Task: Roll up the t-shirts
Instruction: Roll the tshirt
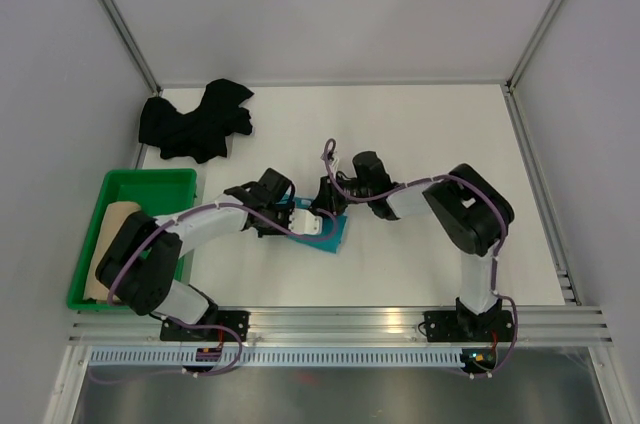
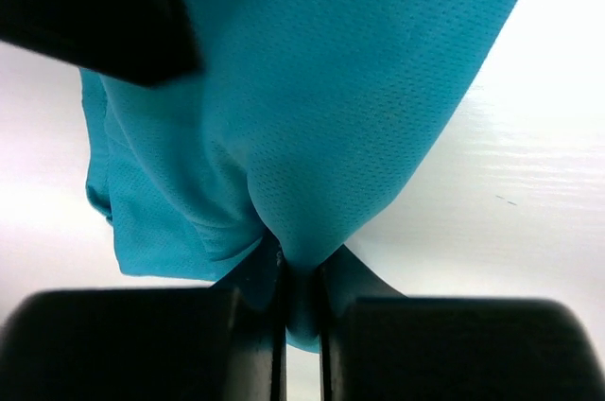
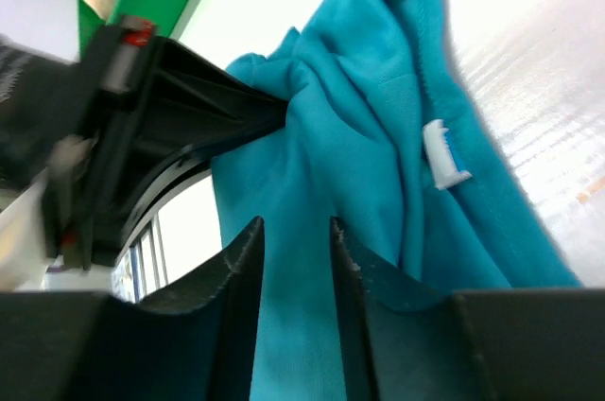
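The teal t-shirt [image 1: 335,236] lies bunched on the table [image 1: 420,134], toward its near edge. The left gripper [image 2: 301,273] pinches a fold; the right gripper [image 3: 295,245] stands narrowly parted. That one-sided hold could let the cloth unroll or drag askew

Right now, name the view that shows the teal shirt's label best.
Right wrist: the white label sits in plain sight on the teal shirt. Left wrist shows only fabric pinched in the left claw, no label. From the top, arms hide most of the shirt; no clear label.
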Robot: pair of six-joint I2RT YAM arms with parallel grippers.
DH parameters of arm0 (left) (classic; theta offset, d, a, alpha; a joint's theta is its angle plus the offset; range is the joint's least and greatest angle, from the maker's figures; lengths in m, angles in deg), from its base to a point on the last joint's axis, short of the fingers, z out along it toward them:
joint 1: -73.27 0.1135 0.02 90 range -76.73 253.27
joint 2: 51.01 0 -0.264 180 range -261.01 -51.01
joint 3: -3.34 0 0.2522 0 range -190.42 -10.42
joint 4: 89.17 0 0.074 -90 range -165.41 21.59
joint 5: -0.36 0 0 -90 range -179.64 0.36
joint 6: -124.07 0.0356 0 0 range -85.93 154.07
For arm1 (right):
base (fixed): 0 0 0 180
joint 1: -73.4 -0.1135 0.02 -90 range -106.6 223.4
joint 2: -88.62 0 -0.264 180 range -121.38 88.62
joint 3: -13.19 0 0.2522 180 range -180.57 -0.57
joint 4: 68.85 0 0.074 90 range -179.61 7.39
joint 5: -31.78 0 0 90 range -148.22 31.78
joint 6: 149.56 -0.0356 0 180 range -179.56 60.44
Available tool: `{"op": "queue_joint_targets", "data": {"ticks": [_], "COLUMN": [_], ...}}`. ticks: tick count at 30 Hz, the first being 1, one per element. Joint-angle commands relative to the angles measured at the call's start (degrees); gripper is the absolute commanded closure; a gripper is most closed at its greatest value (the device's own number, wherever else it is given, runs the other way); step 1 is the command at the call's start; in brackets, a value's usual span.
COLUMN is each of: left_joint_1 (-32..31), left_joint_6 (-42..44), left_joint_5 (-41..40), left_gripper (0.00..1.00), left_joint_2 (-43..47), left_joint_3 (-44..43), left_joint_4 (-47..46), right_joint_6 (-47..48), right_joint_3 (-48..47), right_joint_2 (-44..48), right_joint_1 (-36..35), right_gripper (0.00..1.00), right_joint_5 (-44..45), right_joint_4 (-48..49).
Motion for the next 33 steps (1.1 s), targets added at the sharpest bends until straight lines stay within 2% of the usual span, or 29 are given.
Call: {"op": "queue_joint_targets", "data": {"ticks": [1,5,12,15,16,17,18,19,20,23,27,33], "left_joint_1": [1.36,3.99,8.65,9.89,10.15,10.59,10.77,10.77,10.94,11.03,10.95,11.03], "left_joint_6": [-3.75,-3.84,0.63,1.96,1.96,2.22,2.31,2.4,2.66,3.36,3.98,4.51], "left_joint_5": [8.76,12.99,19.33,20.56,20.65,20.83,21.09,21.35,21.36,21.44,20.66,20.56], "left_gripper": [0.98,0.98,0.98,0.97,0.97,0.97,0.97,0.96,0.96,0.95,0.94,0.94], "left_joint_2": [-0.81,-1.51,-3.0,-5.28,-5.82,-6.43,-6.87,-7.4,-7.49,-7.75,-8.37,-9.34], "left_joint_3": [-2.38,-8.35,-11.79,-13.55,-14.34,-14.87,-15.22,-15.66,-15.75,-16.02,-16.19,-16.63], "left_joint_4": [12.54,21.52,29.1,31.56,31.74,32.18,32.36,32.53,32.53,32.53,32.62,33.06], "right_joint_6": [4.75,13.97,24.26,32.86,35.93,43.88,47.26,53.13,54.66,57.56,61.53,64.26], "right_joint_3": [2.77,6.38,15.61,20.35,23.41,25.0,27.81,28.7,29.15,28.54,28.63,25.2], "right_joint_2": [8.77,17.21,31.97,38.39,40.06,43.29,44.54,45.17,45.0,42.29,40.26,34.02], "right_joint_1": [2.01,2.37,2.45,2.02,1.41,0.27,-3.48,-5.87,-10.33,-15.02,-18.11,-20.04], "right_gripper": [0.59,0.55,0.52,0.48,0.46,0.45,0.4,0.39,0.37,0.35,0.3,0.28], "right_joint_5": [0.21,5.04,8.74,7.59,8.55,12.13,14.34,16.62,19.43,24.9,32.19,32.3], "right_joint_4": [-2.0,-9.2,-7.81,-6.58,-6.58,-6.67,-6.58,-6.32,-6.4,-6.41,-1.49,-3.77]}}
